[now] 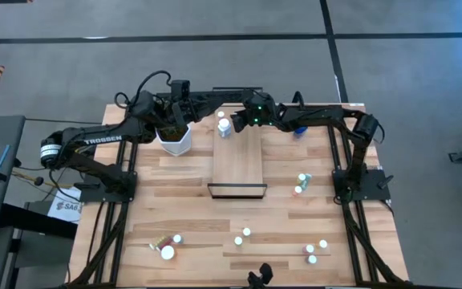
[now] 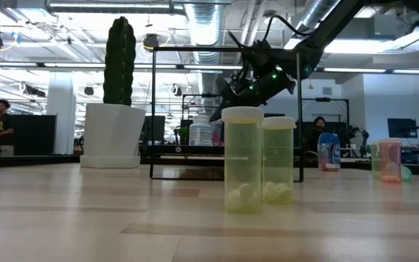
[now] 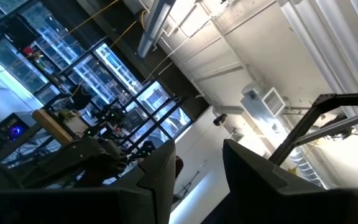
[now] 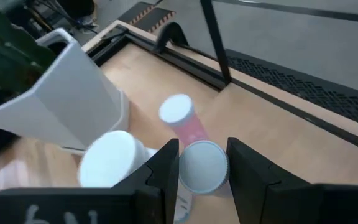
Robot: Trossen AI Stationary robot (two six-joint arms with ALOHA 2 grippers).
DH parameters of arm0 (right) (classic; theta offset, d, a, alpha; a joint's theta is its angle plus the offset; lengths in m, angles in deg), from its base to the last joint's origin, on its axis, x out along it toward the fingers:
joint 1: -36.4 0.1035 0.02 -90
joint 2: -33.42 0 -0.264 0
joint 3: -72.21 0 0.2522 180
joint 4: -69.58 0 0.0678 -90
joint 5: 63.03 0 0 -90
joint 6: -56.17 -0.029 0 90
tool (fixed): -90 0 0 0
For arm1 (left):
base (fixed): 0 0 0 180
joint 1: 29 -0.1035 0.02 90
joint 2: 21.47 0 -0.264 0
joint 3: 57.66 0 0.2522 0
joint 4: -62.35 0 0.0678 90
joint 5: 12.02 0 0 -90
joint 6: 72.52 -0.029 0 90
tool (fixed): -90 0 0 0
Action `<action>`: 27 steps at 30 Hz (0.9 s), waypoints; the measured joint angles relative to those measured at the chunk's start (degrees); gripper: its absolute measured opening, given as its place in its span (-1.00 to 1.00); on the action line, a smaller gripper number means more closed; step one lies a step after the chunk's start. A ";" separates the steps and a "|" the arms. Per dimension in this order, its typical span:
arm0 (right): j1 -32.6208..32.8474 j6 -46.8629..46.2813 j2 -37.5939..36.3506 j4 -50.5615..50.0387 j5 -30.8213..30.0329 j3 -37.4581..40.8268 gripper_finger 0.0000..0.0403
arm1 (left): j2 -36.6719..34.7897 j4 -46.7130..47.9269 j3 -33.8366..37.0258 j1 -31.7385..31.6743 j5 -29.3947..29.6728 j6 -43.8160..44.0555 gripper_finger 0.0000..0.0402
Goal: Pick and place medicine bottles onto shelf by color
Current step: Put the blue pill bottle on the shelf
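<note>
The shelf (image 1: 239,164) lies mid-table, a light-wood board with a dark frame. At its far end stand a white medicine bottle (image 1: 224,126) with a wide white cap (image 4: 107,158) and a pink bottle (image 4: 183,119). My right gripper (image 4: 201,171) reaches in there from the table's right and is shut on a white-capped bottle (image 4: 202,167). My left gripper (image 3: 197,180) is raised above the shelf's far end, points up at the ceiling and is open, with nothing between its fingers. My right gripper pinches the bottle at its white cap (image 4: 202,155), one finger on either side. The fingers slant down from the table's right side. The cap faces up, and the fingers hide the body below it. Whether the bottle's base rests on the shelf cannot be told.
The white hexagonal cactus pot (image 4: 61,99) stands close beside the shelf's far left corner. A blue bottle (image 1: 299,128) stands under my right arm. Small bottles are scattered on the near half of the table (image 1: 167,246) (image 1: 243,235) (image 1: 315,252) and to the shelf's right (image 1: 301,183).
</note>
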 joint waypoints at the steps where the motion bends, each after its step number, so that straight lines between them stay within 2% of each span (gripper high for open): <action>1: 0.00 0.02 0.00 0.01 0.00 0.00 -0.35 | 0.00 0.00 0.00 0.00 0.01 0.02 -0.40; 27: 0.01 1.67 0.00 -2.35 -3.38 0.00 -0.35 | 0.00 0.00 0.00 0.00 0.07 -0.13 -0.40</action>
